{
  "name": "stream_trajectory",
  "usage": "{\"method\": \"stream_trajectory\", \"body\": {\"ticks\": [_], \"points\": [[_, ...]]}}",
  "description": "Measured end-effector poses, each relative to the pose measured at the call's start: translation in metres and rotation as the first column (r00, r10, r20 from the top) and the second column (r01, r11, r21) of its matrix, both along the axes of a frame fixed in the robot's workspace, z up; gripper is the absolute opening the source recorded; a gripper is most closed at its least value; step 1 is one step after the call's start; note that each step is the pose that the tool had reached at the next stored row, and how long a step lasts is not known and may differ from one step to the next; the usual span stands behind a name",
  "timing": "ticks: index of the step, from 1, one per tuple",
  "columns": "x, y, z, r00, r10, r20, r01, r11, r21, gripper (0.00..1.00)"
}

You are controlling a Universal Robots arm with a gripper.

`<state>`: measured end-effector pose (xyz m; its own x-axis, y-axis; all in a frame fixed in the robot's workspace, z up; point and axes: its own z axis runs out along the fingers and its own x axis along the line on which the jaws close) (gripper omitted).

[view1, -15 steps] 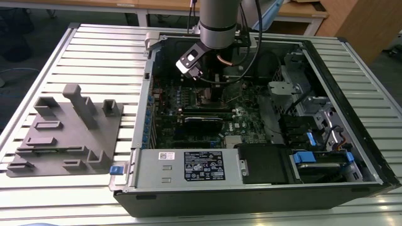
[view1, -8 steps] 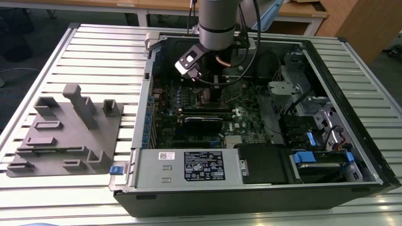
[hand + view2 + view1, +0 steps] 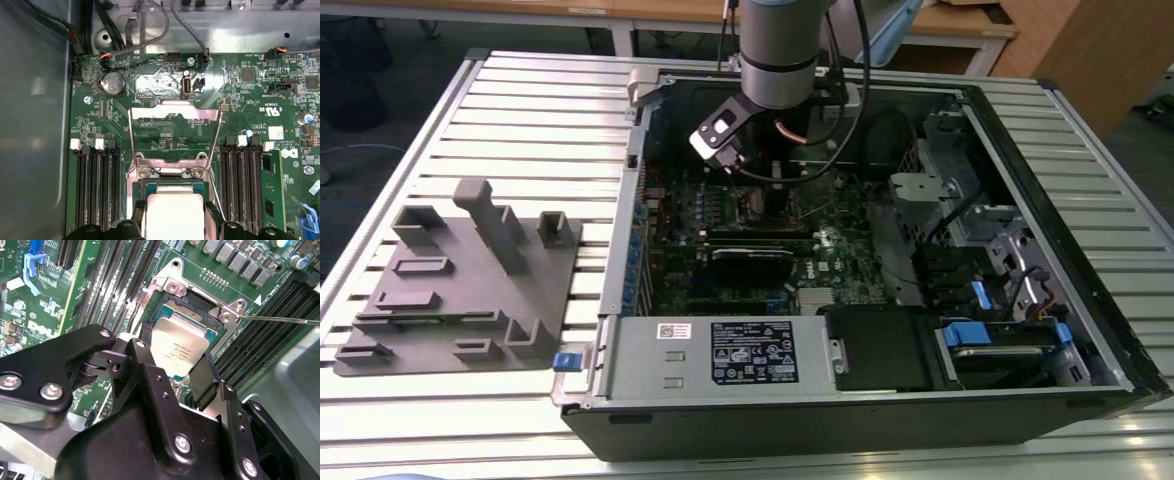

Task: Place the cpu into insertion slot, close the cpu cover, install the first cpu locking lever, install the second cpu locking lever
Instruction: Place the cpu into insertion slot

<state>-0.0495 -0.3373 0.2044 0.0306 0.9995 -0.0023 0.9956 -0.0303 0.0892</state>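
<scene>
The gripper [image 3: 172,360] clasps the chip [image 3: 180,342] by its edges, level over the socket [image 3: 197,303], whose cover [image 3: 175,135] stands open to admit it.

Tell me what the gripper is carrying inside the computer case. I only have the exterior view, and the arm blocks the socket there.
Observer: In both wrist views the gripper is shut on the cpu, clamping two opposite edges, silvery top up.
Operator: Is it over the insertion slot?
Observer: Yes, directly over the insertion slot. I cannot tell whether it is seated.
Operator: And the cpu cover?
Observer: In the first wrist view the cpu cover is swung open, away from the slot, and the green board shows through its window.
</scene>
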Motion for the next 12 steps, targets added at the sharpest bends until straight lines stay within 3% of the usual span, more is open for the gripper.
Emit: {"method": "stream_trajectory", "body": {"ticks": [12], "points": [[-0.0007, 0.0001, -0.0063, 1.0000, -0.004, 0.0008, 0.004, 1.0000, 0.0015, 0.54]]}}
